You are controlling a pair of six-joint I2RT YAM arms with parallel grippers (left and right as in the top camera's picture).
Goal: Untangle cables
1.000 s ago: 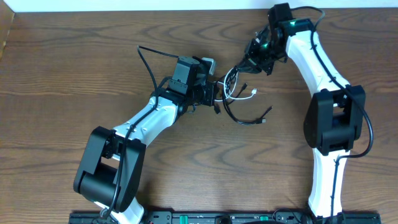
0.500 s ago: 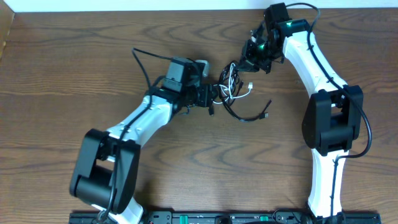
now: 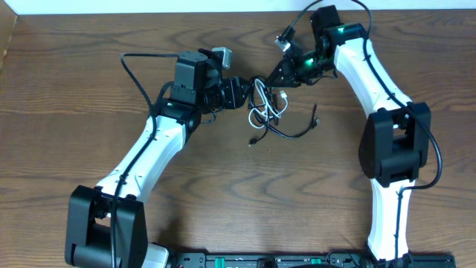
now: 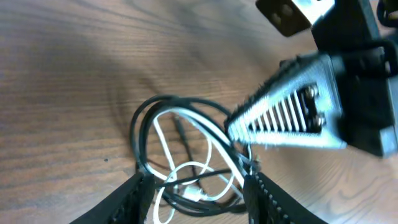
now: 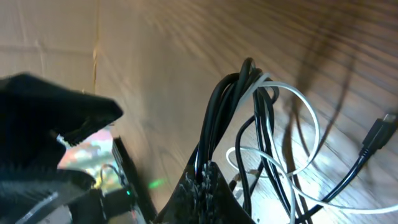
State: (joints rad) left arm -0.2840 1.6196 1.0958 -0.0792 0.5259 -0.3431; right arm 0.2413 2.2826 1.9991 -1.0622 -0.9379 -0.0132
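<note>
"Over the table (image 3: 67,149), the right claw (image 3: 275,74) pinches the black cable (image 3: 291,136) near the far edge. The left claw (image 3: 243,94) gapes beside the heap."

"If it pulls away now, the white cable (image 3: 258,112) looped through could cinch tighter."

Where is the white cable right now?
Overhead, upper centre: the white cable is tangled with the black cable between the left gripper and the right gripper.

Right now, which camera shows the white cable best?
Left wrist: the white cable lies close up, its loops clearly crossing the black cable, though the bottom edge crops it. Overhead shows it whole but tiny. Right wrist catches only a few strands.
</note>
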